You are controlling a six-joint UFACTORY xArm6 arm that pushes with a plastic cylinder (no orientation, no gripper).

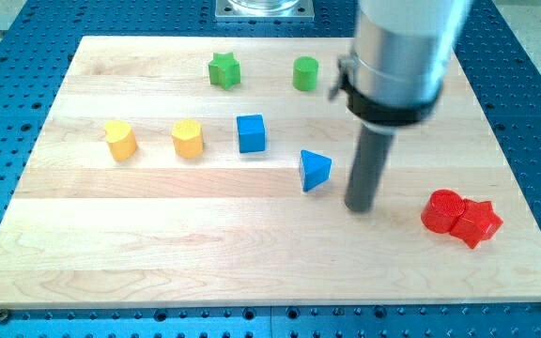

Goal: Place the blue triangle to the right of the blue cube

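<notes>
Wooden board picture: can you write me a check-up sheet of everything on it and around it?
Surface: pale wooden board, flat.
Job's things: blue triangle block sits below-right of blue cube block, apart.
Clutter: two yellow blocks on the view's left; green star block and green cylinder block at top; two touching red blocks at right.
Grippers: none; my tip stands right of the triangle, not touching.
Cables: nothing seen.
Surroundings: blue perforated table.
</notes>
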